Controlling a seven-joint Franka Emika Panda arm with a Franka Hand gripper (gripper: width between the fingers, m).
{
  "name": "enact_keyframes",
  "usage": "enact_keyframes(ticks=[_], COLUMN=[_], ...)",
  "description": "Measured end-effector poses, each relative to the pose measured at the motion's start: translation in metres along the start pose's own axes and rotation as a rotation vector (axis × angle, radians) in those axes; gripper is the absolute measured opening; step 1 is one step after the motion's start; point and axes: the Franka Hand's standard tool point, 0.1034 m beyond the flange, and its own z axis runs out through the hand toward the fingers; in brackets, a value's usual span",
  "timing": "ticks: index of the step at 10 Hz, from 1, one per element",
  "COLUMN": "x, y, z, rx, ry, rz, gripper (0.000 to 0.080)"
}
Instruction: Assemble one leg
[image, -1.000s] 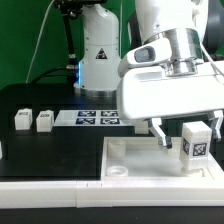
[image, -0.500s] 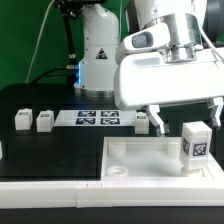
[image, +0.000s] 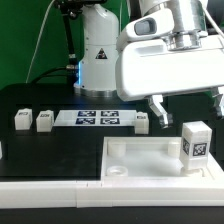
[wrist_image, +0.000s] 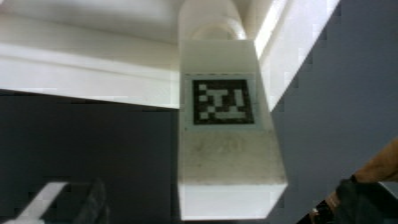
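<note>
1. gripper (image: 189, 113) hangs above the leg (image: 196, 143). its fingers (image: 158, 108) are spread wide, holding nothing and clear of the leg.
2. leg stands upright on the white panel (image: 150, 166), at the panel's end twd the exterior view's right. its tag (image: 197, 149) faces the cam.
3. panel lies on the table (image: 50, 150), along the edge nearest the exterior cam.
4. wrist view: leg fills the centre, tag in sight.
5. marker board (image: 98, 118) lies mid-table. two spare legs (image: 21, 119) lie just beside it, twd the exterior view's left.
</note>
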Motion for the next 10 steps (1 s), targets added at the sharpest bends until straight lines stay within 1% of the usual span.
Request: enact_keyframes(ticks=[1,2,3,4,5,6,7,8,9,10], x=[-0.001,-0.009,-0.013,-0.01,-0.009,-0.01,-0.02,-0.019,-0.014,-0.009], y=[0.001,0.003,0.002,0.0,-0.004,-0.006,-0.011,-0.014,-0.014,-0.013], z=[0.001,0.005,0.007,0.005,0.004,0.004,0.0,-0.002,0.002,0.007], rx=[0.0,0.015,0.043,0.069,0.092,0.107,0.13,0.151,0.158,0.135], ry=[-0.003,-0.079,-0.205,-0.316,-0.4,-0.446,-0.565,-0.654,-0.671,-0.642], rz=[0.001,0.011,0.034,0.034,0.039,0.041,0.045,0.039,0.042,0.077], gripper=[0.0649,0.0649,0.0649,0.0649,0.0649,0.0649,0.0649,0.0649,0.0649,0.0649])
